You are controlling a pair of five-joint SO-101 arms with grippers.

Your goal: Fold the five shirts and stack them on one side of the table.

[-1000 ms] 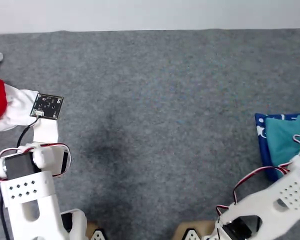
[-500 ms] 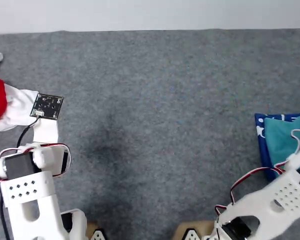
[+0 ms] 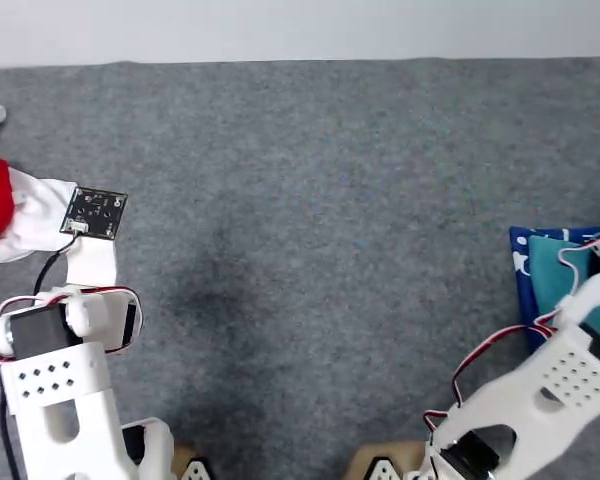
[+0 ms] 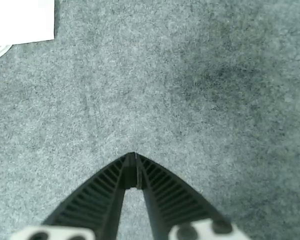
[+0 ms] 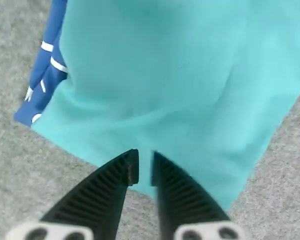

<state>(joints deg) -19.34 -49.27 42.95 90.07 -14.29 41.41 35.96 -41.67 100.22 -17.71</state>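
A folded teal shirt (image 3: pixel 562 268) lies on a blue patterned shirt (image 3: pixel 521 275) at the table's right edge. My right arm (image 3: pixel 560 375) stretches over this stack. In the right wrist view the right gripper (image 5: pixel 142 159) hovers at the near edge of the teal shirt (image 5: pixel 180 75), its fingers a narrow gap apart with nothing pinched; the blue shirt (image 5: pixel 46 85) peeks out beside it. A white and red shirt (image 3: pixel 20 215) lies at the far left edge. My left gripper (image 4: pixel 135 160) is shut and empty over bare carpet, with the white shirt (image 4: pixel 20 20) a little way ahead.
Grey carpet (image 3: pixel 320 200) covers the whole table between the two arms. A pale wall strip (image 3: pixel 300 30) runs along the far edge. My left arm (image 3: pixel 60 350) stands at the near left, its camera board (image 3: pixel 93 213) beside the white shirt.
My right arm has shifted toward the far edge, farther over the teal shirt. The left arm and the shirts have not moved.
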